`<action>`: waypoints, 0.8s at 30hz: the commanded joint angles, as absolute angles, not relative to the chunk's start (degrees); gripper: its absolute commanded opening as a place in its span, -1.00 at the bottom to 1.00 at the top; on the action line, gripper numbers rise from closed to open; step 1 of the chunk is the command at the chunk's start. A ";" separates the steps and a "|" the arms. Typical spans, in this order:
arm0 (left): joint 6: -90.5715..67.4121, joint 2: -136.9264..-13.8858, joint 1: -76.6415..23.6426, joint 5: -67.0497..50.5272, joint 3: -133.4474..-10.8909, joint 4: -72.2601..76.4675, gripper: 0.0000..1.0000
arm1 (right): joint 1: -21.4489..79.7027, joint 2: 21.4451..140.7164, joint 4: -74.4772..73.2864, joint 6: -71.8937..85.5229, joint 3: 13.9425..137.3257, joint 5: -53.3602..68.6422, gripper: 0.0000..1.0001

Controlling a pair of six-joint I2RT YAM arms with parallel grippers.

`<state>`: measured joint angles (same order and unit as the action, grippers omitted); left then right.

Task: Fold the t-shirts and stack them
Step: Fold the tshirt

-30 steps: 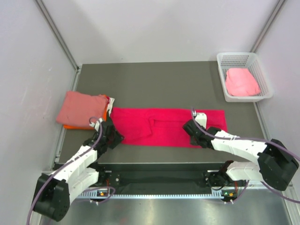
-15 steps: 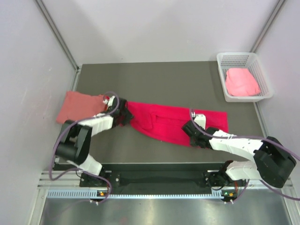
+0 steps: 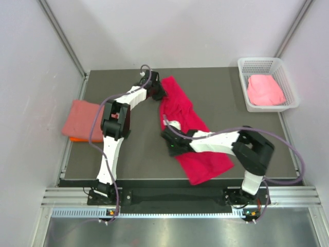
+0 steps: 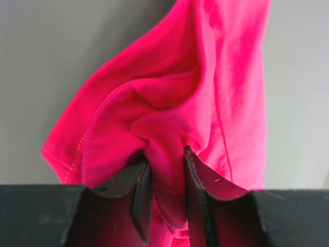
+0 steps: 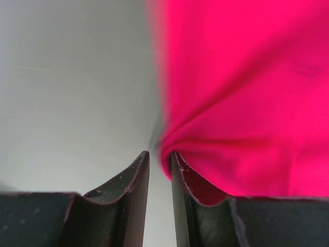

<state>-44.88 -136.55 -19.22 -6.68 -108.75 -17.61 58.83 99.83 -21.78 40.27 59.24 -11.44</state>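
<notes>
The crimson-pink t-shirt (image 3: 191, 119) lies stretched in a diagonal band from the table's far middle to its near right. My left gripper (image 3: 157, 92) is at the far end, shut on a bunched fold of it (image 4: 165, 154). At the shirt's left edge, halfway along, my right gripper (image 3: 170, 146) has its jaws nearly together, with the cloth's edge gathered at the tips (image 5: 159, 153) and creases running out from there. A folded salmon t-shirt (image 3: 82, 117) sits on an orange one (image 3: 78, 139) at the left. A light pink t-shirt (image 3: 264, 90) is in the basket.
The white mesh basket (image 3: 262, 61) stands at the far right corner. Grey walls close in the table on the left, back and right. The folded stack sits close to the left edge. Both arms reach over the middle of the table.
My left gripper has carried its end of the crimson-pink shirt from beside the stack to the far middle. The right gripper moved left, and the shirt swung from lying across to a diagonal.
</notes>
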 commanded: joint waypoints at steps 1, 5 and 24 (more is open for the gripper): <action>-39.74 -142.81 -17.94 -10.28 -118.70 -26.62 -0.33 | 61.17 104.76 -14.50 40.52 69.94 3.76 -0.49; -40.25 -146.51 -14.51 -16.86 -122.52 -24.00 -0.32 | 58.72 102.23 -18.01 36.93 76.02 3.08 -0.32; -54.21 -163.30 -8.62 -27.42 -141.76 -0.44 -0.94 | 27.16 82.44 -18.11 25.75 55.29 14.94 -0.23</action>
